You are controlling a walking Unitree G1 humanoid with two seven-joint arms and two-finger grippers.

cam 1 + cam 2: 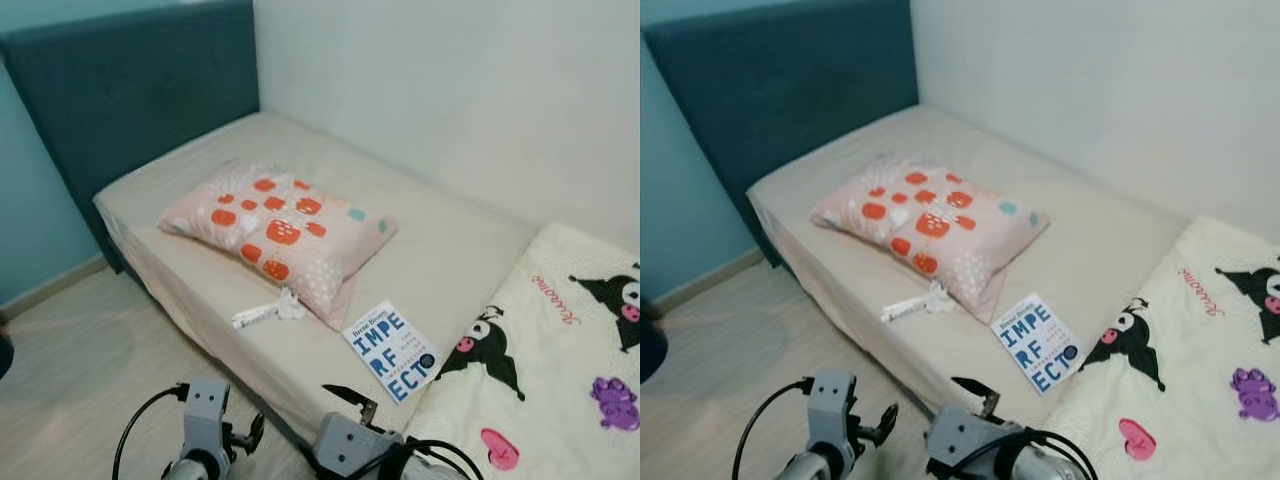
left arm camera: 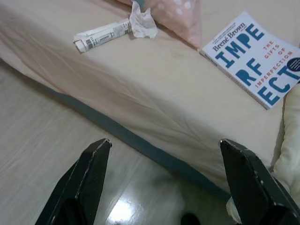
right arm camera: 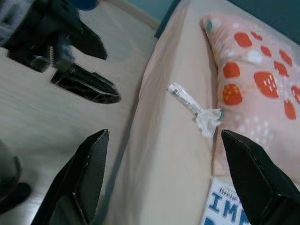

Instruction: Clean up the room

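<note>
Trash: a rolled paper wrapper [image 1: 258,314] with a crumpled tissue [image 1: 290,304] lies on the bed [image 1: 450,250], just beside the pillow [image 1: 285,228].
Long way: at a slant to the bed edge.
Nearer: left gripper [image 2: 164,178], fingers wide, high over the floor.
Right gripper [image 3: 164,173]: fingers wide too.

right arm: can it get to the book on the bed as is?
Probably yes. The right gripper is open at the bed's near edge, and the book lies flat just beyond it, with only bare sheet between.
</note>
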